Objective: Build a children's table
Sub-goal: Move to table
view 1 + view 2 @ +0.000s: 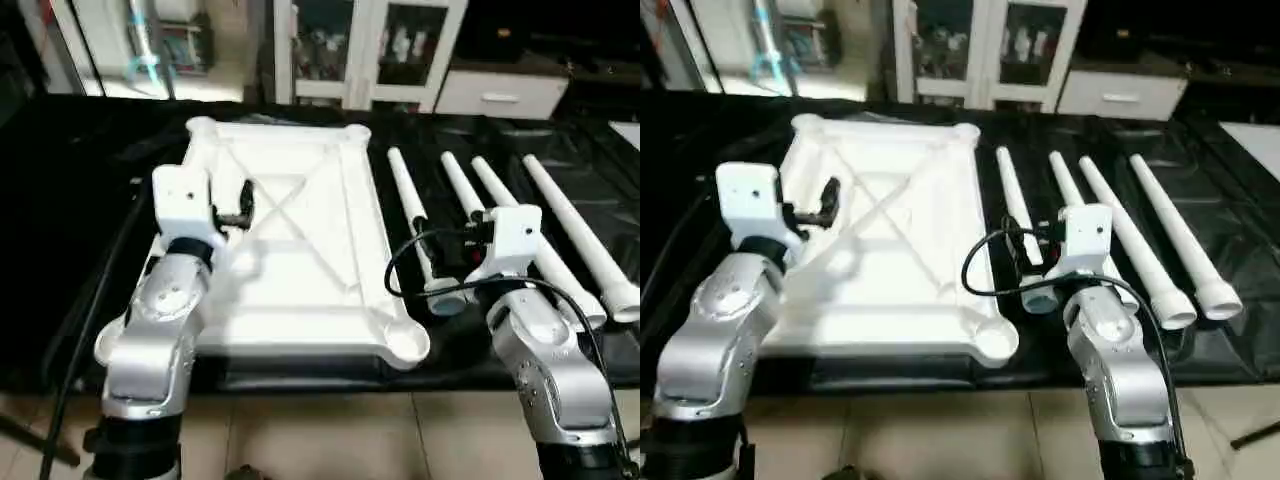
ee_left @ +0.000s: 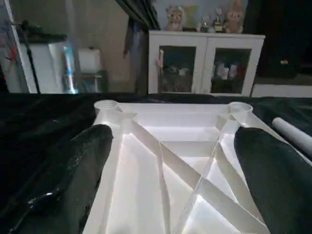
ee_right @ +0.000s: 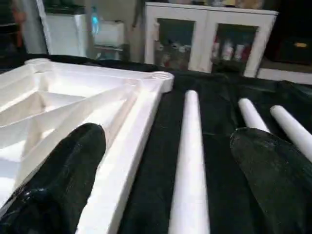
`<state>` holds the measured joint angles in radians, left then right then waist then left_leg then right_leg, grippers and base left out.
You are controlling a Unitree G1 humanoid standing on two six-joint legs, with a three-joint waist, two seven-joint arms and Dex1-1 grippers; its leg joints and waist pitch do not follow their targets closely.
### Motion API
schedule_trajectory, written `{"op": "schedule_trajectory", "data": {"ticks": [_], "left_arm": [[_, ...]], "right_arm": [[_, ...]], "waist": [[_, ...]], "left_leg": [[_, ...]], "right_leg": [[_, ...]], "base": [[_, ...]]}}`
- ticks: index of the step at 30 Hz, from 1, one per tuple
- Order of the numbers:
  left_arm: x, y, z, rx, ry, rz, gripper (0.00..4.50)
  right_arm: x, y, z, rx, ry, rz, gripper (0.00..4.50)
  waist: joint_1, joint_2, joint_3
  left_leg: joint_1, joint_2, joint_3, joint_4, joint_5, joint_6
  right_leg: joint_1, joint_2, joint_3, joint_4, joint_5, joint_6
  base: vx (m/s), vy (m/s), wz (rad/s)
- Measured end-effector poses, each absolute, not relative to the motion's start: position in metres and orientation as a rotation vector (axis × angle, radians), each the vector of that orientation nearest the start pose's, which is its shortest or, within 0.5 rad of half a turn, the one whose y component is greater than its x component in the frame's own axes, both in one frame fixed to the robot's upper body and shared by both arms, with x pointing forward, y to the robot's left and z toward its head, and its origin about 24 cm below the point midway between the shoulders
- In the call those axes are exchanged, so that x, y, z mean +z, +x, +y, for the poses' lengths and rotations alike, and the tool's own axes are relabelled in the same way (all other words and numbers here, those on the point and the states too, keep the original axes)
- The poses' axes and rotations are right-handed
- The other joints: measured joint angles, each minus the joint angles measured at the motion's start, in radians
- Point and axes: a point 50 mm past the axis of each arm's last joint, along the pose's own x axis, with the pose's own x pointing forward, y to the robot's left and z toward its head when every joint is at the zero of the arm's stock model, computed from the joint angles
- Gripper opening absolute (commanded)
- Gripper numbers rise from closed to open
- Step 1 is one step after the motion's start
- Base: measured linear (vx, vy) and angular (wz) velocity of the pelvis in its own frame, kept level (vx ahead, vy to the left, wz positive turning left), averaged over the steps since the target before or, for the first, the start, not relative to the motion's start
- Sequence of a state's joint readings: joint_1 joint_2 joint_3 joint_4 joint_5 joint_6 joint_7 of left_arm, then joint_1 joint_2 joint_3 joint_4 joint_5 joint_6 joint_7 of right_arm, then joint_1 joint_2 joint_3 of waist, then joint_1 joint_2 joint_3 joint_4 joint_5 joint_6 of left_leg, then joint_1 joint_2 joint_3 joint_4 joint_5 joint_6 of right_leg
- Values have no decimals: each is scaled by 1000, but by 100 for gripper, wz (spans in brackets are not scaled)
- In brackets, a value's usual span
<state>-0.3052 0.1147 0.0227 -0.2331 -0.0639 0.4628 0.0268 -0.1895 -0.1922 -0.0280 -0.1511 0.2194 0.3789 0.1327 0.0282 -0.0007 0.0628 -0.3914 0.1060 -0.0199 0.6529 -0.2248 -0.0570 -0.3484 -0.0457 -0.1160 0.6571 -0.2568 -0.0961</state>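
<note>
the tabletop (image 1: 300,250) lies ribbed side up on the black cloth (image 1: 60,250), under and ahead of the left gripper (image 2: 170,161), whose fingers spread wide and hold nothing. the right gripper (image 3: 165,165) is spread wide too, empty, straddling the nearest leg (image 3: 191,161) just beside the tabletop's edge. the other three legs (image 1: 560,240) lie further to its right, dark cloth between them.

It looks like a lived-in home room — a white glass-door cabinet (image 2: 204,63) holding small figurines (image 2: 204,22), a tiled floor (image 1: 330,430), and a black-covered table (image 1: 60,200).
</note>
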Motion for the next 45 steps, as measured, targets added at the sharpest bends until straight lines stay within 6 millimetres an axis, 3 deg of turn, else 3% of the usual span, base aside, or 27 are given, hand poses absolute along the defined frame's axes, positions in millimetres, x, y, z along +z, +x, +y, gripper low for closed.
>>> {"op": "schedule_trajectory", "data": {"ticks": [1,3,4,6,7,8,9,11,14,19,23,25,27,28,29,30,31,32,33,34,36,37,38,40,41,42,45], "left_arm": [[134,297,151,-35,58,-73,448],[134,297,151,-32,59,-71,448],[132,297,149,-42,56,-71,448],[124,293,142,-96,57,-48,448],[121,292,139,-126,54,-39,448],[121,291,138,-138,51,-41,448],[122,290,138,-148,53,-48,448],[112,284,144,-152,70,-20,448],[106,281,146,-150,72,-2,448],[107,277,150,-156,102,-13,448],[109,277,153,-154,120,-25,448],[109,277,152,-155,120,-27,448],[108,277,144,-181,105,-29,448],[108,276,140,-195,101,-28,448],[108,276,140,-193,104,-29,448],[108,276,143,-184,110,-28,448],[108,276,148,-167,120,-29,448],[109,276,154,-147,129,-31,448],[110,276,158,-130,133,-33,448],[111,276,159,-127,134,-36,448],[111,276,158,-130,132,-37,448],[112,276,157,-135,131,-43,448],[111,276,155,-141,125,-42,448],[110,275,141,-230,100,-41,448],[111,275,136,-283,101,-48,448],[112,274,135,-330,115,-58,448],[115,273,137,-432,143,-78,448]], "right_arm": [[94,285,-164,189,22,48,450],[94,285,-165,166,25,51,450],[94,283,-169,146,16,53,450],[87,274,-177,106,4,70,450],[82,269,-182,84,10,87,450],[81,268,-183,73,18,90,450],[82,267,-183,66,30,85,450],[79,263,-176,87,64,88,450],[81,262,-175,107,63,82,450],[83,262,-174,114,68,70,450],[89,264,-169,146,76,45,450],[90,265,-169,150,73,43,450],[89,265,-173,140,64,48,450],[89,265,-175,136,61,50,450],[90,266,-174,138,59,48,450],[90,266,-173,141,63,48,450],[89,268,-166,167,77,48,450],[91,270,-160,190,83,42,450],[93,271,-157,203,83,34,450],[93,271,-158,203,83,36,450],[92,271,-158,202,83,38,450],[92,271,-158,201,81,38,450],[91,270,-161,194,74,44,450],[89,269,-173,158,60,59,450],[91,269,-176,151,59,54,450],[93,270,-178,152,62,45,450],[95,269,-173,256,81,38,450]], "waist": [[-5,-8,-2],[4,-36,-6],[20,-48,-10],[59,-53,-12],[70,-57,-12],[74,-53,-13],[77,-36,-17],[75,-24,-18],[73,-20,-15],[73,-12,1],[48,-22,1],[38,-38,-9],[48,-34,-10],[60,-29,-13],[64,-20,-18],[66,-13,-21],[57,-18,-24],[50,-26,-27],[46,-28,-28],[41,-34,-31],[30,-54,-34],[26,-83,-33],[26,-94,-28],[49,-81,-23],[55,-74,-23],[59,-63,-25],[54,-63,-24]], "left_leg": [[2,-13,-27,-9,7,-12],[12,1,-18,-29,19,-28],[8,16,8,-21,7,-7],[-7,26,80,58,-25,50],[10,8,107,43,-22,54],[22,-3,117,3,-17,60],[26,-5,114,-27,-5,49],[20,19,106,-28,6,36],[29,36,125,-34,9,15],[94,50,163,-72,4,8],[115,48,163,-78,-4,1],[105,40,167,-76,-12,4],[83,41,156,-39,-30,48],[53,43,141,-11,-31,59],[33,51,133,-27,-23,72],[27,62,129,-25,-7,39],[38,52,126,-25,-19,32],[42,41,124,-22,-26,38],[45,36,123,-16,-35,41],[49,27,122,-14,-42,47],[55,16,134,-15,-49,45],[62,-3,147,-15,-55,44],[63,-7,153,-10,-63,43],[63,-2,134,9,-79,89],[61,1,129,0,-73,78],[59,13,126,-14,-44,20],[52,16,133,-10,-38,1]], "right_leg": [[0,7,18,30,-29,-25],[-1,13,27,42,-40,9],[1,25,27,34,-33,27],[2,25,29,25,-29,28],[-3,26,39,20,-23,30],[-11,32,39,20,-16,36],[-20,47,30,19,-13,33],[-19,60,16,3,-4,29],[-15,59,9,-1,-3,24],[47,54,4,-57,-7,16],[69,42,-6,-69,-9,25],[74,35,-2,-65,-11,24],[73,37,0,-65,-20,27],[74,40,-1,-64,-27,32],[76,46,-6,-63,-34,38],[80,51,-9,-60,-42,45],[71,40,-7,-38,-49,58],[48,25,4,11,-61,68],[13,13,18,75,-62,78],[-28,-6,30,107,-58,112],[-80,-23,55,82,-37,141],[-88,-44,74,9,16,119],[-82,-48,83,11,36,109],[-57,-37,83,-13,41,95],[-50,-32,80,-14,42,91],[-47,-26,74,-9,39,90],[-53,-26,77,-16,47,96]], "base": [[-38,-178,68],[-10,-285,42],[-4,-307,33],[31,-233,9],[37,-213,4],[-8,-174,7],[-23,-111,-4],[-16,-89,0],[0,0,0],[-1,22,0],[66,56,-6],[113,26,-2],[144,36,-1],[145,47,-3],[133,61,-1],[182,85,-2],[182,85,-2],[204,77,-5],[134,43,0],[134,43,0],[74,-11,-1],[63,-33,-1],[42,-57,0],[47,-52,-3],[0,0,0],[0,0,0],[6,17,0]]}}
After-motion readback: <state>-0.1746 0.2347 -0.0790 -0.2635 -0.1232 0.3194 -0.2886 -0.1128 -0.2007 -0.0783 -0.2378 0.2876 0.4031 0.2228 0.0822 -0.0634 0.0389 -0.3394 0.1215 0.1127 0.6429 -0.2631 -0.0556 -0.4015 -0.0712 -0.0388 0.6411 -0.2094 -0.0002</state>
